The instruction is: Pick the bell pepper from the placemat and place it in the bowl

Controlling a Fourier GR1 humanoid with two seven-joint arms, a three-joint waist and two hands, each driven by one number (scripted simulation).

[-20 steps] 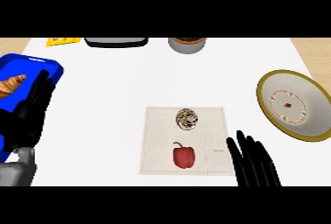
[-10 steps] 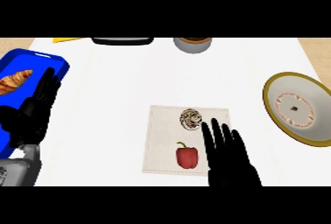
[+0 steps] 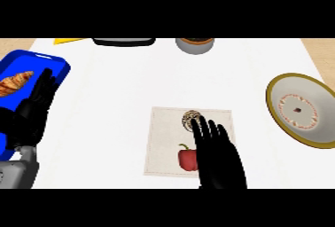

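Your landmark is the placemat, pale square low on the white counter. The bell pepper lies on the mat's near half, red, green stem pointing up-left. Your right hand sits over the mat's right side, fingers straight and spread a little, holding nothing — its left edge overlaps or touches the pepper's right side; you cannot tell which. The fingertips reach a small round patterned item on the mat's far half, partly covering it.

The bowl is right of the mat, well apart, tan rim, white inside with a dotted ring; its right side is cut by the view edge. Between mat and bowl there is only bare counter, and the same holds on the stretch beyond the mat.

Far from the mat along the counter's back edge: a yellow piece, a dark flat thing, a grey cup — all partly cut off.

Left of the mat, well apart, your left hand rests with fingers up, straight, empty, over the edge of a blue tray holding a croissant. Bare counter lies between that hand and the mat.
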